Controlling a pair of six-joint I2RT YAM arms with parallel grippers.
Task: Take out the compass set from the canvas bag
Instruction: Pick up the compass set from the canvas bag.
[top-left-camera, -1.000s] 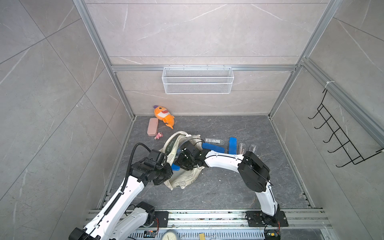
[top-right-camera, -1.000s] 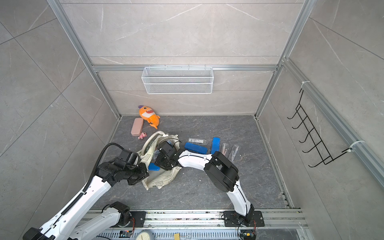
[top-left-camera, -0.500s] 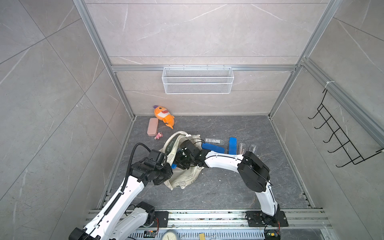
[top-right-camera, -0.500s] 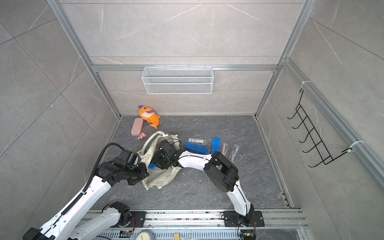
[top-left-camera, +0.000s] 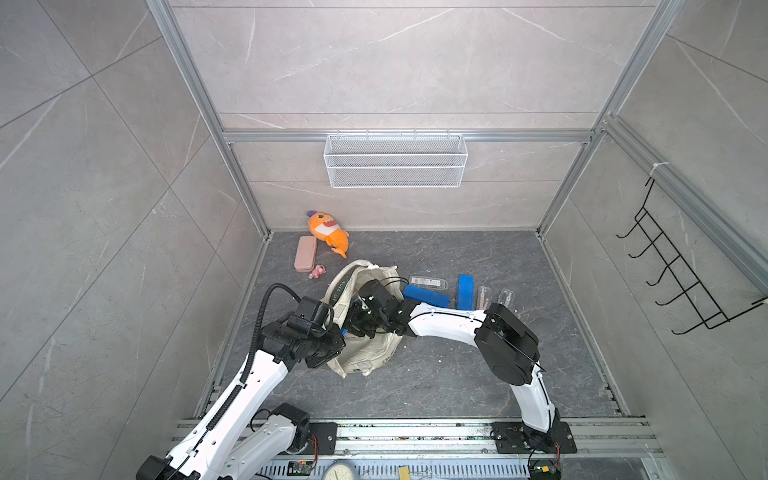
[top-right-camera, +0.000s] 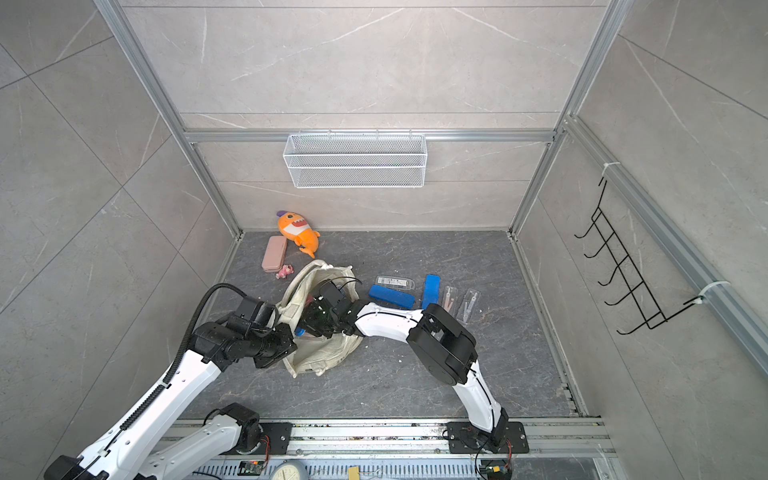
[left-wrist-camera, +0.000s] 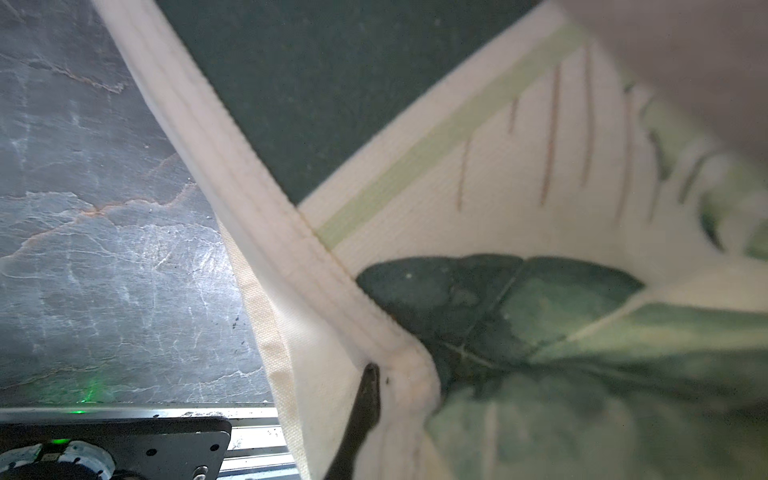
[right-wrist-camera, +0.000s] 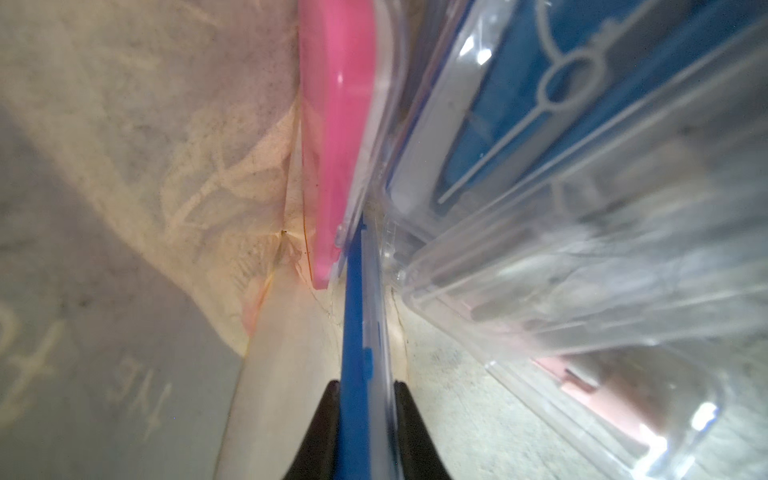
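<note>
While the compass set (right-wrist-camera: 361, 332), a thin blue-backed case with a clear lid by my reading, still sits deep inside the canvas bag (top-left-camera: 374, 353), the big change is the grip. The right gripper (right-wrist-camera: 365, 390) has narrowed its jaws over the last second, and both black tips now pinch the case's edge. That looks like the grasp made, with the lift-out still to come. A pink case (right-wrist-camera: 336, 124) and a clear case with a blue insert (right-wrist-camera: 519, 124) crowd right against it, so they may drag along. The left gripper (left-wrist-camera: 384, 380) hasn't budged and stays pressed together on the bag's stitched rim, holding the mouth up. Blue cases (top-left-camera: 426, 296) lie on the floor beside the bag.
</note>
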